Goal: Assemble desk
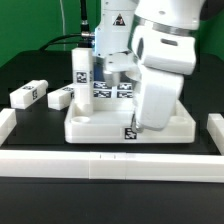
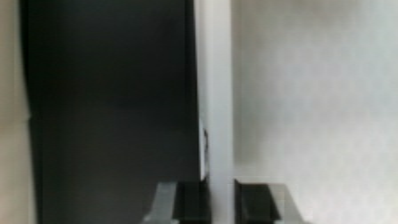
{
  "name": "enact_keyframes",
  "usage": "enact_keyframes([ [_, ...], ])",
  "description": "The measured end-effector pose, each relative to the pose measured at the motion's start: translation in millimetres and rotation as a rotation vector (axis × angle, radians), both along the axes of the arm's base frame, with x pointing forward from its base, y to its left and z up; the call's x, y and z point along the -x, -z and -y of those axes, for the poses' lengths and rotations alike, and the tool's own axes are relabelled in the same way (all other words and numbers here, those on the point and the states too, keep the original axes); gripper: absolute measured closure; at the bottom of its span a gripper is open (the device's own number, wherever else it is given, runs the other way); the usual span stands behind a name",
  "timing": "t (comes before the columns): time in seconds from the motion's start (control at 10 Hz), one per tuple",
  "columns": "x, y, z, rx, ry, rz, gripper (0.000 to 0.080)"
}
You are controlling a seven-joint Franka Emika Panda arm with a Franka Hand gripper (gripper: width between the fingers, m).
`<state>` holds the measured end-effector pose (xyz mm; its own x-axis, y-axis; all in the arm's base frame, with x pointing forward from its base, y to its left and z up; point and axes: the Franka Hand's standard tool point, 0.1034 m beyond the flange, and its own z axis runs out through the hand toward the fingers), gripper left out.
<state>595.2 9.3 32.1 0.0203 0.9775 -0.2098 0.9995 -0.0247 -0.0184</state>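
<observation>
The white desk top lies on the black table with its rim up. One square tagged leg stands upright in its back corner at the exterior view's left. Two more legs lie loose on the table to the left. My gripper reaches down onto the top's front wall near the middle. In the wrist view the dark fingers stand either side of the thin white wall, and the gripper is shut on it. The wrist view is blurred.
The marker board lies behind the desk top. Long white border rails run along the front, the left and the right. My arm's white body hides the desk top's back right part.
</observation>
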Motion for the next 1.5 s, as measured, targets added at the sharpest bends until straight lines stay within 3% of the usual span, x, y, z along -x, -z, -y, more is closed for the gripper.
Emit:
enact_keyframes([
  [0.2,-24.0,1.1,-9.3,0.009,0.009,0.002,0.0737],
  [0.7,-56.0,-7.4,-26.4,0.025,0.052,-0.013,0.0737],
  [1.1,-58.4,-9.0,-20.3,0.028,0.062,-0.016,0.0734],
  [1.2,-59.8,-12.1,-19.4,0.027,0.064,-0.012,0.0522],
  [1.3,-61.7,-17.3,-18.3,0.029,0.063,-0.005,0.0522],
  [1.4,-62.3,-25.7,-15.7,0.034,0.065,-0.005,0.0339],
  [1.5,-59.1,-33.6,-12.9,0.044,0.071,-0.024,0.0218],
])
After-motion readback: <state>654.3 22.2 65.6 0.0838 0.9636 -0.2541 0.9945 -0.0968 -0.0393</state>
